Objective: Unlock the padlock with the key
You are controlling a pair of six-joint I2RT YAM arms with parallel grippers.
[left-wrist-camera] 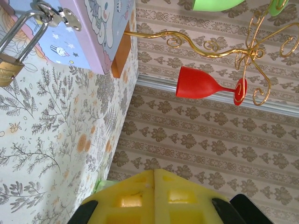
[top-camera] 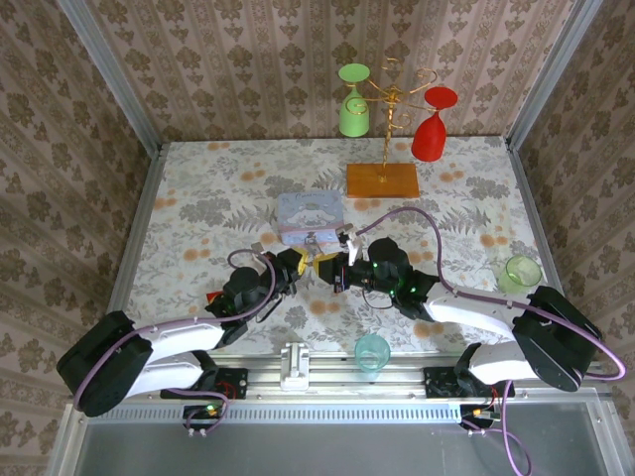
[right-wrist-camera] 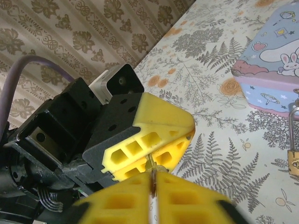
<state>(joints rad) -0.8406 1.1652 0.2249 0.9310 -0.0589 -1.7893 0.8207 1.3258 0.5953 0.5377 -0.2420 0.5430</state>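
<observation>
- While the tiny brass-gold padlock with a thin silvery shackle [right-wrist-camera: 294,161] hangs on the hasp of the pale blue picture tin [top-camera: 311,211], no key is in it yet.
- The right gripper [right-wrist-camera: 153,189] is opening around a thin metal key [right-wrist-camera: 152,170].
- The left gripper [left-wrist-camera: 154,173] is closed, close against the key; whether it pinches it, I cannot tell.
- I judge the step is settling the key's grip.
- Next, the key tip must meet the keyhole squarely.

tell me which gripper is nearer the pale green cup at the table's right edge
Right. The right gripper sits well left of the pale green cup; the left gripper is even farther left.
</observation>
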